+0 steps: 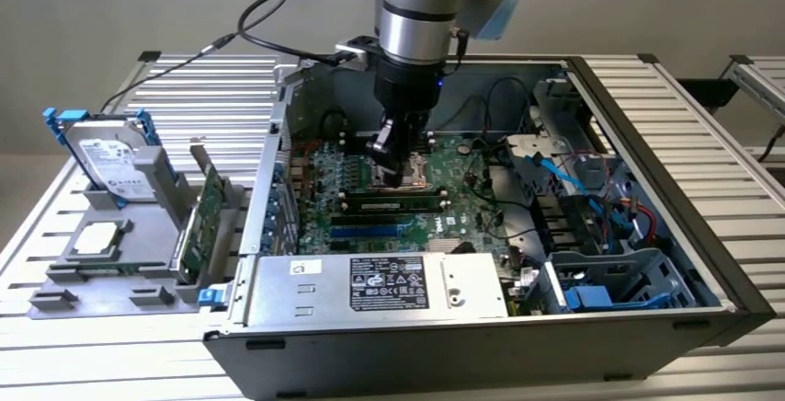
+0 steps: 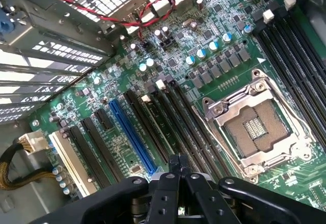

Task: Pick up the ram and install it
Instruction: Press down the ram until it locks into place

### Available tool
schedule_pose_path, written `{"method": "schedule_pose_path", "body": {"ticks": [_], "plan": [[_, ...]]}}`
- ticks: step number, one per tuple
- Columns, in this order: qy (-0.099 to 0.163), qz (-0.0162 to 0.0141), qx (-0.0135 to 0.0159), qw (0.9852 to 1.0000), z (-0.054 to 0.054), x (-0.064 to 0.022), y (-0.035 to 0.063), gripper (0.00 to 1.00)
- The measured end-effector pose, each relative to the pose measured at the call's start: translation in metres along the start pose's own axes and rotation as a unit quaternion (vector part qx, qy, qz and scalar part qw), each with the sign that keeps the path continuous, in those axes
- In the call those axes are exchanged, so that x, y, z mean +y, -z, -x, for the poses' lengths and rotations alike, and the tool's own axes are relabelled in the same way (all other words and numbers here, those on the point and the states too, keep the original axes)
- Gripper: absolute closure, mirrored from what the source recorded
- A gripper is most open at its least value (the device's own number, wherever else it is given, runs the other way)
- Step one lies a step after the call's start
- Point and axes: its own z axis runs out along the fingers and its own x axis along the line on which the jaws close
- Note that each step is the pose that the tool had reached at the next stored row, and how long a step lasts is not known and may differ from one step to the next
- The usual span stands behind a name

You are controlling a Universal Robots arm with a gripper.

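Black fingers (image 2: 179, 169) of the gripper (image 1: 390, 173) are pressed together at their tips, with nothing between them that we can see. We find them low inside the open computer case (image 1: 687, 235), just above the black memory slots (image 2: 173, 117) beside the bare CPU socket (image 2: 253, 129). The ram (image 1: 395, 204) lies seated in a slot on the motherboard (image 2: 214, 51), directly under the gripper in the exterior view. A blue expansion slot (image 2: 131, 135) runs alongside the memory slots. Toward the exterior view's left, outside the case, a grey holder (image 1: 105, 277) carries a hard drive (image 1: 108, 157), a processor (image 1: 98, 238) and a green expansion card (image 1: 202, 217). A power supply (image 1: 381, 286) sits along the case's near edge.
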Motion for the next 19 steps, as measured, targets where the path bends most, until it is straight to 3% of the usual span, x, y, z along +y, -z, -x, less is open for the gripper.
{"method": "schedule_pose_path", "body": {"ticks": [3, 10, 15, 19], "plan": [[-0.015, -0.0039, -0.0038, 0.9999, 0.0002, 0.0002, 0.0002, 0.89], [-0.056, -0.0093, -0.0115, 0.9983, 0.0007, 0.0005, 0.0004, 0.89], [-0.086, -0.0120, -0.0162, 0.9961, 0.0010, 0.0007, 0.0004, 0.89], [-0.111, -0.0134, -0.0196, 0.9935, 0.0013, 0.0008, 0.0005, 0.89]]}}
